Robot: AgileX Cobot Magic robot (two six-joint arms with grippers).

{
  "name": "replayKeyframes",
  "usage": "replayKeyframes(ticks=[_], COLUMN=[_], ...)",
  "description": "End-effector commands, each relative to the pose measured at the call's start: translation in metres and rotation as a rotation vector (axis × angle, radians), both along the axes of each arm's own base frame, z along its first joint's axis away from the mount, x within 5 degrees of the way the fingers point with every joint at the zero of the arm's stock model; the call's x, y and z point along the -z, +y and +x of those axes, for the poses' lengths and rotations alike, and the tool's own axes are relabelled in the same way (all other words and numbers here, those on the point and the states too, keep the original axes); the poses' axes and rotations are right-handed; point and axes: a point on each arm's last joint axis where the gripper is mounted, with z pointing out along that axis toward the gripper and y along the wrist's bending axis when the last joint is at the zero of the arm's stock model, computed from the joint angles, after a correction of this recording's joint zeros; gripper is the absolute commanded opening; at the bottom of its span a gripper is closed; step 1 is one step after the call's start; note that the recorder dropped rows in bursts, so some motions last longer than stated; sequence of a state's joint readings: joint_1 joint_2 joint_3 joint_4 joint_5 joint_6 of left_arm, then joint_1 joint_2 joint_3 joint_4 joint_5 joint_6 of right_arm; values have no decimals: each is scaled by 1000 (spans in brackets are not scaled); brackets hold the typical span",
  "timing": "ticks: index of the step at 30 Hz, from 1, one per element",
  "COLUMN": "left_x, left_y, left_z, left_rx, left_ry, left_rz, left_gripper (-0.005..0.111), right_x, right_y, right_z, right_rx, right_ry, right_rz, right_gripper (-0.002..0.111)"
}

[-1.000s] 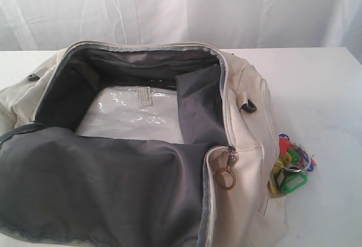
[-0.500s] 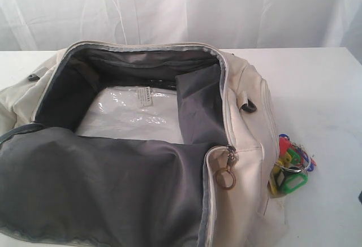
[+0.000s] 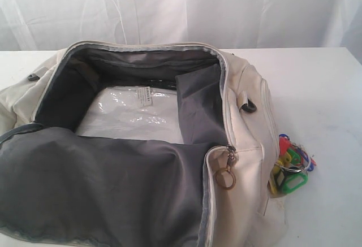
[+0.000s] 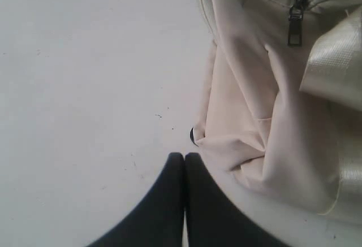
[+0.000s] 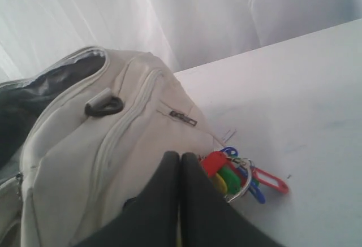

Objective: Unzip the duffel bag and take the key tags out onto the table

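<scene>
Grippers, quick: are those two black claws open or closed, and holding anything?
Left gripper: closed, empty, beside the duffel bag.
Right gripper: closed, empty, tips well short of the key tags.

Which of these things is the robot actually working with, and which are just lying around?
Part of the job: duffel bag, key tags, table, brass zipper pull.
Just there: plastic-wrapped packet inside the bag, white curtain behind.
</scene>
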State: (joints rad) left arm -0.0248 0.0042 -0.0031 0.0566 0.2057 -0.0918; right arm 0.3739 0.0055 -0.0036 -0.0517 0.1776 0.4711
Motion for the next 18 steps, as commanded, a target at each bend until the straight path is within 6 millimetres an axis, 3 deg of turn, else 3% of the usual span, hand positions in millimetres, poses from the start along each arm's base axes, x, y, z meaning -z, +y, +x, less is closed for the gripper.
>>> replayKeyframes(ticks=[1,18], left_x=[1,1], left_y=[0,0], left_z=[0,0], left_rx=[-1,-1], left_ry=[4,4], left_rz=[1,-1], left_gripper=[0,0], right_x=[-1,-1], right_y=[-5,-7], right_z=[1,2], right_rx=[90,135], right_ry=[-16,-16], right_rz=[7,6], right_gripper=[0,0])
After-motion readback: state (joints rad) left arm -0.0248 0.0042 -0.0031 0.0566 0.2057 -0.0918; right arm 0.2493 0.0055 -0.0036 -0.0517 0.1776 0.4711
